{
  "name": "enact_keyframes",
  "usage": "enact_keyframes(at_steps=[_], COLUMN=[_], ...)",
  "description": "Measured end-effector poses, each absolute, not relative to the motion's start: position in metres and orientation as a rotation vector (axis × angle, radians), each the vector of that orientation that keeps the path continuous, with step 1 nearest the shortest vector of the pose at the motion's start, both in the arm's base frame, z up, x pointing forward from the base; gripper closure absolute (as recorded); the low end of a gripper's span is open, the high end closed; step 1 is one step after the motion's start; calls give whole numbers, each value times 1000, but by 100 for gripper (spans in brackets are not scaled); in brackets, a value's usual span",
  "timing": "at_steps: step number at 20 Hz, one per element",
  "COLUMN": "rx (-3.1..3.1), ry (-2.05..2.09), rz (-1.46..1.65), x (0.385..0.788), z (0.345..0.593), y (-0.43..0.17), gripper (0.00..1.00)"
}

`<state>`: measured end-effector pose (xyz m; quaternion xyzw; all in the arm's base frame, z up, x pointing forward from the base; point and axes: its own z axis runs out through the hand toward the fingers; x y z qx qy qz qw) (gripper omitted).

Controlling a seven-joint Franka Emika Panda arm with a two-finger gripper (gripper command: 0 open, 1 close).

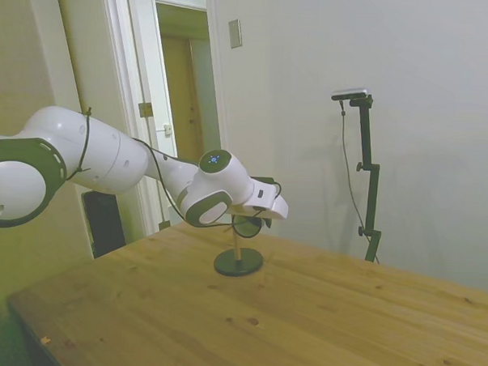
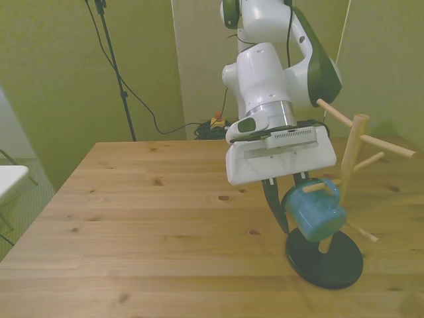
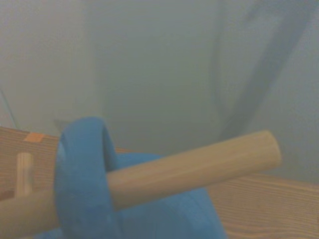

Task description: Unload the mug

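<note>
The light blue mug hangs tilted by its handle on a lower wooden peg of a mug tree. The tree has a round dark base and stands at the front view's right. My gripper reaches down at the mug with its fingers apart. One dark finger lies just beside the mug's side toward the front view's left. The other finger drops behind the mug and is mostly hidden. In the side view the mug shows as a dark round shape under my hand.
Other bare pegs stick out from the tree's post above and to the sides of the mug. The wooden table stretches wide toward the front view's left. A white object sits past the table's left edge.
</note>
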<state>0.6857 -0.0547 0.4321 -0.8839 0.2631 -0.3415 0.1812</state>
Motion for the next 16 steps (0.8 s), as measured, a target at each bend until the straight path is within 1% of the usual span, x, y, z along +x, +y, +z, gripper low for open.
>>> enact_keyframes(at_steps=[6, 16], rx=[-2496, -2478], ry=[729, 721], rz=[-968, -991], x=[684, 679], z=[435, 453], y=[-55, -58], gripper=[100, 100])
